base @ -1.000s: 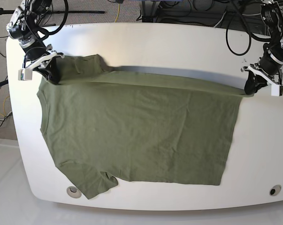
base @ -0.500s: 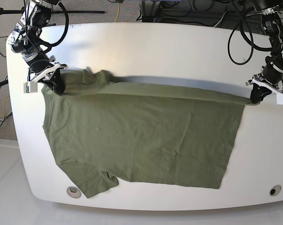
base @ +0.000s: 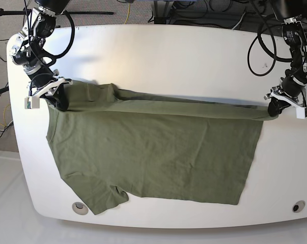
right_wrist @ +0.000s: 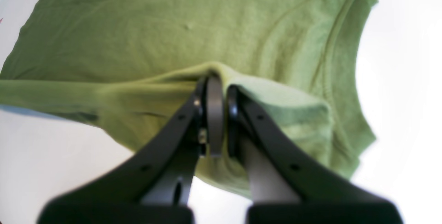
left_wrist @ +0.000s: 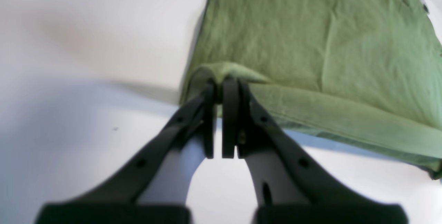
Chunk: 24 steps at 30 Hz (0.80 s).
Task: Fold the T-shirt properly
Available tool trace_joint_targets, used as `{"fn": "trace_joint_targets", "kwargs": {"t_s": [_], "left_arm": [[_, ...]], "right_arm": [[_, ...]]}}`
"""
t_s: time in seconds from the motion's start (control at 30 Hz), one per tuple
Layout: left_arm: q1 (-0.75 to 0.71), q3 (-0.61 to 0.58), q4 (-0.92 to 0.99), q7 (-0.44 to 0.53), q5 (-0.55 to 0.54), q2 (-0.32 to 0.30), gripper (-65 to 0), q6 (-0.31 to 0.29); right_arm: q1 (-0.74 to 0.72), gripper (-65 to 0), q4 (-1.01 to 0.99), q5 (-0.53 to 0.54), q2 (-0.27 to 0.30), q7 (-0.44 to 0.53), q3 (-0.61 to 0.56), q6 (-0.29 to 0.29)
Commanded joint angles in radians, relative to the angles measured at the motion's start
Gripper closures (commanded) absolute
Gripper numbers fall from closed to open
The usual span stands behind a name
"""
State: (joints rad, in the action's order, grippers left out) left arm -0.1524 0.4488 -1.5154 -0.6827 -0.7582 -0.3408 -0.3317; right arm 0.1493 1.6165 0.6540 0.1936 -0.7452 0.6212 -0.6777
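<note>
While stretched across the white surface, lies mostly flat: olive-green T-shirt, far edge raised off the surface and pulled into a taut fold running between the two arms; near sleeve and hem resting close to the front rim; short sleeve bunched at the far corner on the base view's left.

Pinched on the shirt's raised edge at the base view's right: left end effector, black fingers pressed together with a small hump of green cloth caught between the tips; fold running away to the right in the left wrist view, shadow beneath it on the white.

Clamped on the cloth near the shoulder, at the base view's left: right end effector, jaws squeezed tight on a ridge of fabric; ribbed collar curving along the right of the right wrist view; folded layer hanging just under the fingers.

Set into the surface near its front rim: two round fittings, one at each corner.
</note>
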Motion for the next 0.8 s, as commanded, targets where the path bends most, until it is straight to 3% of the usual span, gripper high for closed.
{"fn": "trace_joint_targets", "kwargs": {"t_s": [0.0,0.6,0.77], "left_arm": [[0.026,-0.006,0.004,0.036,-0.009,-0.021,0.0,-0.006],[0.088,-0.001,0.088,0.027,0.000,-0.019,0.0,-0.009],[0.095,-0.016,0.106,0.029,0.017,-0.021,0.0,-0.009]], "right_arm": [[-0.034,0.0,0.000,0.017,0.019,0.028,-0.001,0.000],[-0.113,0.0,-0.155,0.030,0.083,0.089,-0.025,0.001],[-0.154,0.0,-0.205,0.029,0.099,0.067,-0.015,0.002]]}}
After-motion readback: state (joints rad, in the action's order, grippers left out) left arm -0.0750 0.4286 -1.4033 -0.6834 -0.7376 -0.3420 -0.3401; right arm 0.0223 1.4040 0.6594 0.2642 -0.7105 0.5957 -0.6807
